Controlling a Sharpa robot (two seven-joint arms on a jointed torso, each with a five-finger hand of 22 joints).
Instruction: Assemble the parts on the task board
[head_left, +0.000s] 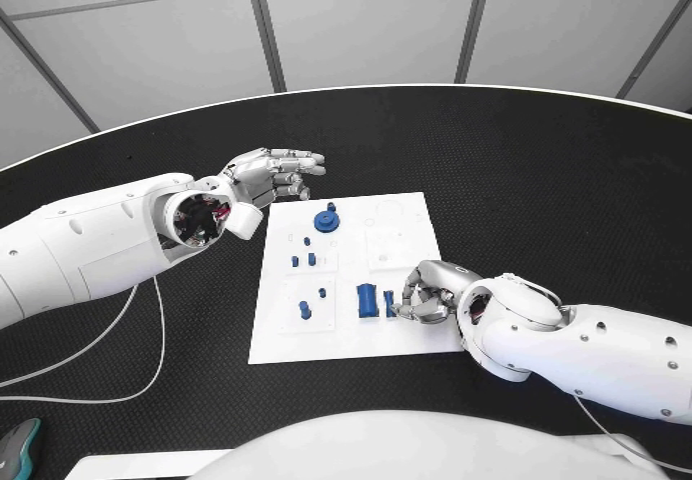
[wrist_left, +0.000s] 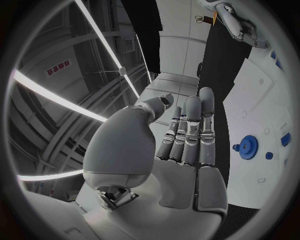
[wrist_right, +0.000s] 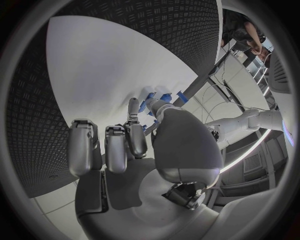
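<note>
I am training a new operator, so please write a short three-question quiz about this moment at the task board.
1. True or false: the left hand holds a blue part.
2. Which hand is over the task board? A) left B) right
3. Fill in: the blue gear sits near the board's ____ edge, as the robot sees it.

Key:
1. False; its fingers are apart and hold nothing.
2. B; the right hand is beside a blue block.
3. Far.

The board (head_left: 408, 335) is white and the small pieces on it, such as the gear (head_left: 327, 220), are blue. The table (head_left: 534, 170) is black with a fine raised tread pattern. Both hands (head_left: 274, 175) (head_left: 426, 292) are silver.
</note>
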